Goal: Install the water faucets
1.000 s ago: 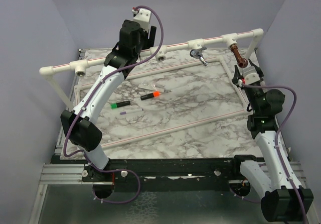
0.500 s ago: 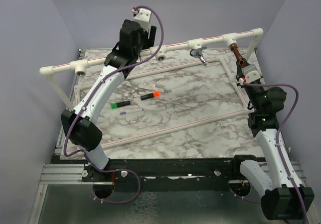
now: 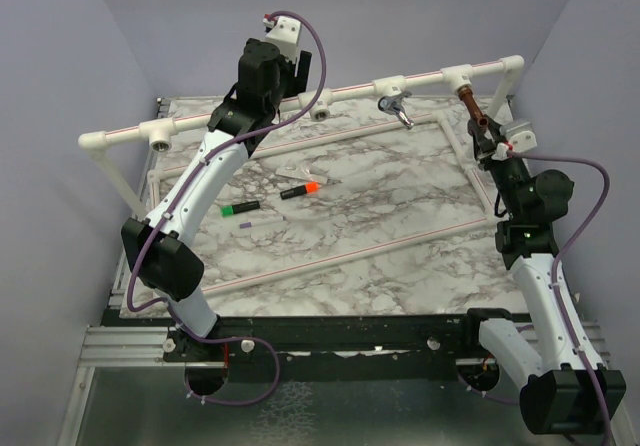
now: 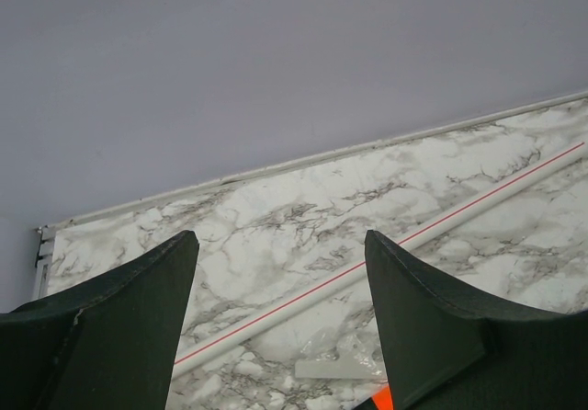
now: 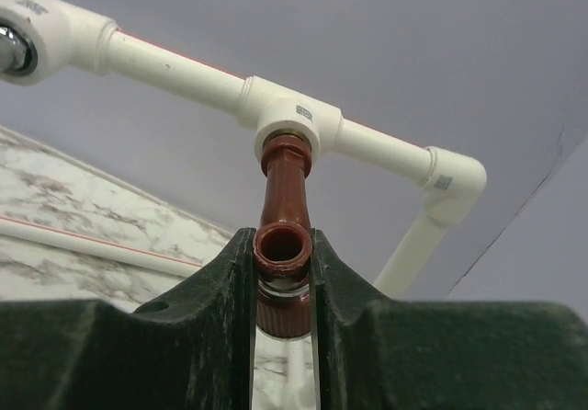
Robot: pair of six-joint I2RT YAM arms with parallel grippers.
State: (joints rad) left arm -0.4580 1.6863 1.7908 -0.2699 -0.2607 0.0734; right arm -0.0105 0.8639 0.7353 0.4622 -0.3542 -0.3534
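1. the right gripper [image 5: 283,256] pinches the copper faucet [image 5: 283,185]; its two dark fingers [image 5: 216,290] press on either side of the spout's round open end.
2. the faucet's other end sits in a white tee fitting [image 5: 296,116] on the raised pipe rail [image 5: 175,65], and the faucet reaches from that fitting to the gripper.
3. from above, the right gripper [image 3: 488,146] is at the far right of the marble table [image 3: 400,216], at the lower tip of the copper faucet [image 3: 471,106].
4. the chrome faucet [image 3: 399,109] sits in the next fitting to the left on the same pipe rail [image 3: 350,90], well apart from both grippers.
5. the left gripper [image 4: 277,240] is spread wide with nothing between its fingers; the table, a thin red-striped pipe [image 4: 386,249], a pale flat tool and part of the orange-capped marker show in the gap.
6. from above, the left gripper [image 3: 302,69] is raised near the rail, left of the chrome faucet.
7. an orange-capped marker [image 3: 300,189] and a green-capped marker [image 3: 240,208] lie on the table.
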